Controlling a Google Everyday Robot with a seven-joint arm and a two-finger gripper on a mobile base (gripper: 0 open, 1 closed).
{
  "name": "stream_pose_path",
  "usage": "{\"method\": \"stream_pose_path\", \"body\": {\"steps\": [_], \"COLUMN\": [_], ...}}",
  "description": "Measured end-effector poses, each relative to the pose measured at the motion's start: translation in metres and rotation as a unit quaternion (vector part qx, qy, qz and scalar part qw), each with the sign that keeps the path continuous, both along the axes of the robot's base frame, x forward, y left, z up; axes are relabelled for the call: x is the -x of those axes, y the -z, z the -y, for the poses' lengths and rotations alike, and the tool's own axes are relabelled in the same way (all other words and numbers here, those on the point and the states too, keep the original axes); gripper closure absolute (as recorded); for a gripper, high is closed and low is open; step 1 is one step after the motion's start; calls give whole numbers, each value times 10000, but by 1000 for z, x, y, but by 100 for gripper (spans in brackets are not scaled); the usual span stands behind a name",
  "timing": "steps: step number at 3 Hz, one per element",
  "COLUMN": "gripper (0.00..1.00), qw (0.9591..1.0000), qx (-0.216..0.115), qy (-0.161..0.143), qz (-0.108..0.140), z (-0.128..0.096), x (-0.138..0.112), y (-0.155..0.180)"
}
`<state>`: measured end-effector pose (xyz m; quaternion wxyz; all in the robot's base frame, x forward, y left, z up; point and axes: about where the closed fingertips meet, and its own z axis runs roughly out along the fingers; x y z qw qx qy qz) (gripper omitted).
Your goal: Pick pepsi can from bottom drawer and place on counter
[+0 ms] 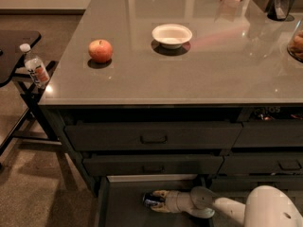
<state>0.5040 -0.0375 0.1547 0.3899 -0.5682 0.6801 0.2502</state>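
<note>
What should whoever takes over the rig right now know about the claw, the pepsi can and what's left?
Claw: down in the open bottom drawer, right at the pepsi can; a grip on it cannot be confirmed.
Pepsi can: inside the drawer, not lifted out.
Counter: holds an apple and a white bowl.
Done: drawer open, claw at the can.
Left: confirm the grasp, lift the can out, set it on the counter.
</note>
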Motion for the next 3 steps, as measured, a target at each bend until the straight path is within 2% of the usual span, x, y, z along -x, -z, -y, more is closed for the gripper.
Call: {"method": "stream_pose_path", "body": {"steps": [1, 2, 3], "gripper": [100, 100, 100], "qw": [9999, 9990, 9978], "qx": [-119, -377, -464], "qy": [95, 99, 143], "qz": [-16, 199, 448], "z": [26, 62, 102], "x": [13, 39, 61], "y": [-14, -54, -102]}}
